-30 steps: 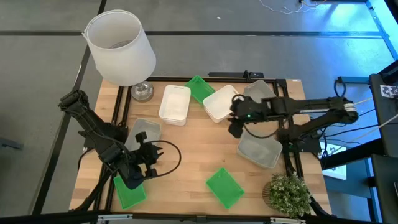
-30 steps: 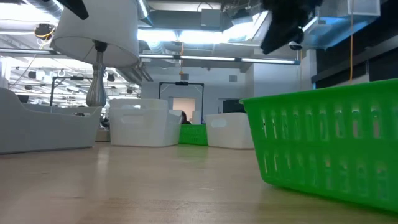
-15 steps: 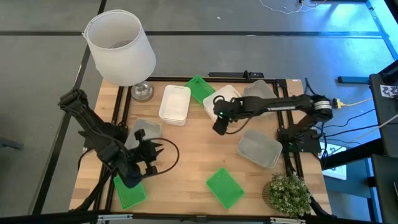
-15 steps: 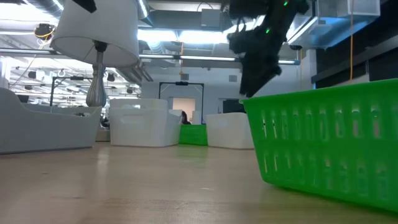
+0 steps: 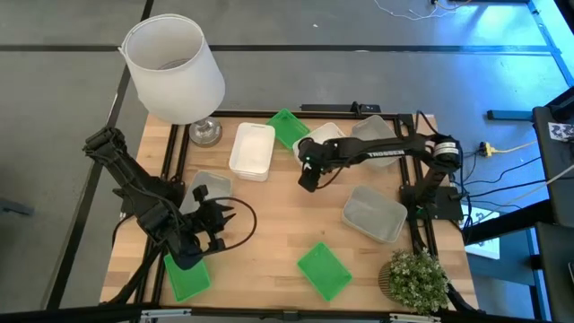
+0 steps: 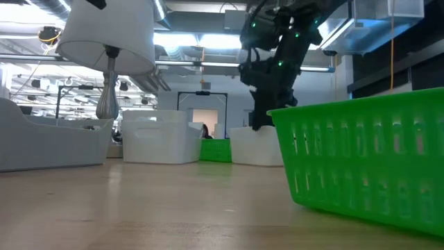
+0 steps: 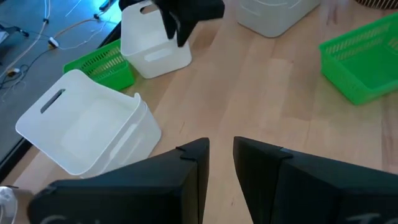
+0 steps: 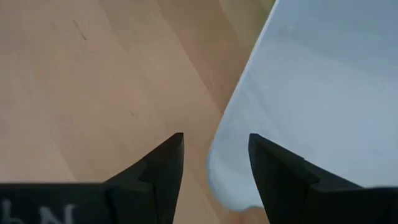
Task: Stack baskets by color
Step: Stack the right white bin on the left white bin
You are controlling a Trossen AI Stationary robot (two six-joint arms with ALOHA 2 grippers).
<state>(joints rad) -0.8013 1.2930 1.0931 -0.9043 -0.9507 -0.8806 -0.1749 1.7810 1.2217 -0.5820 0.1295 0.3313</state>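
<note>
My right gripper is open and low at the near left corner of a white basket; in its wrist view that corner lies between the two fingers. My left gripper hovers at the table's left, its fingers a narrow gap apart with nothing between them. Under and around it are a grey basket and a green basket. Another white basket, a green one and a grey one sit toward the far edge. My right gripper comes down slanting from the table's right, one finger over the inside of the white basket's corner and one finger outside it. I cannot tell whether either finger touches the wall. The basket stands flat on the table.
A grey basket and a green basket lie near the right front, beside a potted plant. A big white lampshade stands at the far left corner. Bare wood shows at the table's middle.
My right gripper has come down and gone toward the table's left, from above the white basket's near right part to its near left corner, staying open. No basket has moved.
</note>
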